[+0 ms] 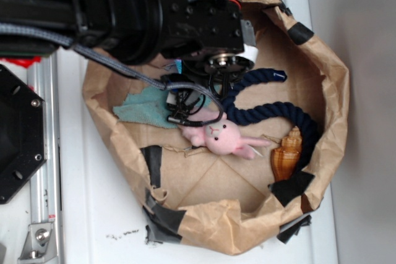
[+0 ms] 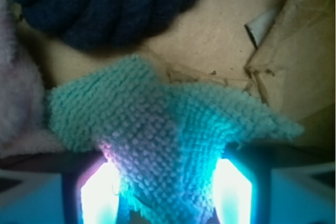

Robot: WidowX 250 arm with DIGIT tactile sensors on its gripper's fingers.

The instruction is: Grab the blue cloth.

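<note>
Because its crumpled sides are rolled down and taped, the shallow brown paper bag point(image 1: 322, 66) works as a tray, corralling everything inside. The black robot arm point(image 1: 124, 10) reaches in from nine o'clock, wrist turned down near the middle. The thick dark navy rope point(image 1: 272, 109) curls at three o'clock. The light teal-blue terry cloth point(image 1: 145, 108) lies flat at nine o'clock; the gripper point(image 2: 165, 192) straddles its edge, not yet clenching it. The pink plush bunny point(image 1: 223, 138) sits centrally, touching the cloth.
</note>
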